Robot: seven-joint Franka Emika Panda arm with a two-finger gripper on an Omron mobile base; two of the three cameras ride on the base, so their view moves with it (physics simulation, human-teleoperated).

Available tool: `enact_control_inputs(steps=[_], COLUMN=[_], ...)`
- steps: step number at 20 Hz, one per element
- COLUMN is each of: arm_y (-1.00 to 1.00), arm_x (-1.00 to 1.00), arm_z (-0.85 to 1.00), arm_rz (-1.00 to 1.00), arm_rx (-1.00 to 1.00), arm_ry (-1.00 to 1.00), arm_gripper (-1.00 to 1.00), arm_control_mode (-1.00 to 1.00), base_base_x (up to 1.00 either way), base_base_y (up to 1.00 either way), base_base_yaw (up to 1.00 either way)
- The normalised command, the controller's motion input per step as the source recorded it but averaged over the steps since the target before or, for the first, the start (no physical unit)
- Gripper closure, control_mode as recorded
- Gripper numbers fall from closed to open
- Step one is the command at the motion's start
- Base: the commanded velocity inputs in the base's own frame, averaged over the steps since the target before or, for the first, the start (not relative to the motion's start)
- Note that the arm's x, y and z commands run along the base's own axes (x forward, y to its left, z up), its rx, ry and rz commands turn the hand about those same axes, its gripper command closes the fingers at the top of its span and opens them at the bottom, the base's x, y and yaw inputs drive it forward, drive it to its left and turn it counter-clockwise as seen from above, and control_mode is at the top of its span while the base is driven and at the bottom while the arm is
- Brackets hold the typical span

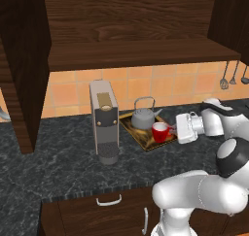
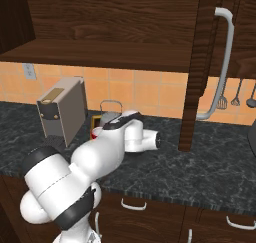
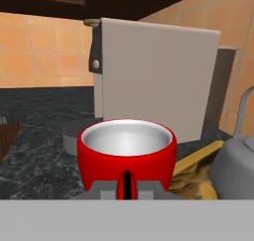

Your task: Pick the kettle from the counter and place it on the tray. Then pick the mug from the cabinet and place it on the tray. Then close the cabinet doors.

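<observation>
The grey kettle (image 1: 143,118) (image 3: 236,168) stands on the gold-rimmed tray (image 1: 141,142) (image 3: 197,166), on the dark counter (image 1: 58,157). My gripper (image 1: 173,129) (image 3: 126,187) reaches in from the right and is shut on the handle of the red mug (image 1: 159,131) (image 3: 126,153). The mug is upright over the tray's near right part, beside the kettle. Whether it touches the tray I cannot tell. In the right base view my arm hides most of the mug (image 2: 96,133) and the kettle (image 2: 106,118). Above, the cabinet (image 1: 136,53) has both doors (image 1: 24,70) (image 2: 200,62) swung open.
A tall grey coffee machine (image 1: 104,121) (image 2: 62,109) (image 3: 154,81) stands just left of the tray. The open right door's silver handle (image 2: 225,62) hangs near my arm. Utensils (image 1: 233,77) hang on the tiled wall. Drawers with curved handles (image 1: 109,201) sit below the counter.
</observation>
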Motion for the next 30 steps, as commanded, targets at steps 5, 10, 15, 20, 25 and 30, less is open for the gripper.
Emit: enact_control_inputs(steps=[5,10,15,20,25,30], arm_y=[0.0,0.0,0.0,0.0,0.0,0.0], arm_x=[0.06,0.15,0.18,0.23,0.2,0.18], arm_z=[-0.21,-0.17,-0.15,-0.11,-0.18,-0.25], arm_rz=[0.0,0.0,0.01,0.01,0.03,0.03], arm_rx=[0.0,0.0,0.0,0.0,0.0,0.0], arm_ry=[0.01,0.0,0.0,0.0,0.0,0.0], arm_gripper=[1.0,1.0,1.0,1.0,1.0,1.0], arm_control_mode=[-1.0,-1.0,-1.0,-1.0,-1.0,-1.0], base_base_x=[0.0,0.0,0.0,0.0,0.0,0.0], base_base_y=[0.0,0.0,0.0,0.0,0.0,0.0], base_base_yaw=[0.0,0.0,0.0,0.0,0.0,0.0])
